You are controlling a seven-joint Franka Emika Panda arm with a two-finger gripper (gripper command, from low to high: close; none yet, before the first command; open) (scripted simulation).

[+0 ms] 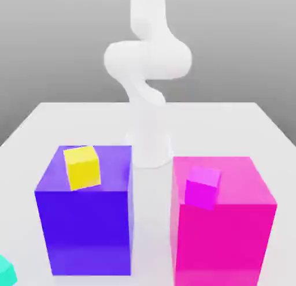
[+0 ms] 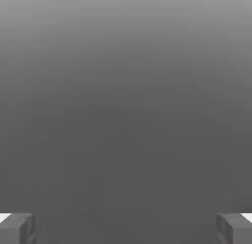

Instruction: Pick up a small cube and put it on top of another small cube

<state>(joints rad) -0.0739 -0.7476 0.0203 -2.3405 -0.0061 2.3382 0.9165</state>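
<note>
A big blue-purple box point(image 1: 87, 233) with flat sides stands on the smooth white surface point(image 1: 202, 126), on the exterior view's left. A small bright yellow cube point(image 1: 83, 169) sits on top of it. The yellow cube is close to the near edge of the box top, about midway between the two side edges, and it is turned a little, so its sides do not line up with the box.

A big hot pink box point(image 1: 222, 241) with flat sides stands on the exterior view's right, apart from the blue-purple one. A small bright magenta cube point(image 1: 202, 188) sits on its top, right by the near edge and close to the near corner on the exterior view's left. It is turned a bit too.

Part of a small teal cube point(image 1: 6, 272) peeks in at the exterior view's lower left corner, near the blue-purple box. The rest of it is cut off.

The smooth white robot arm point(image 1: 148, 59) stands up tall behind the two boxes, and its round foot is on the surface, well in from the far edge. In the hand view, the grey hand point(image 2: 126, 229) is wide open, with its two fingers far apart, and it has hold of nothing.
</note>
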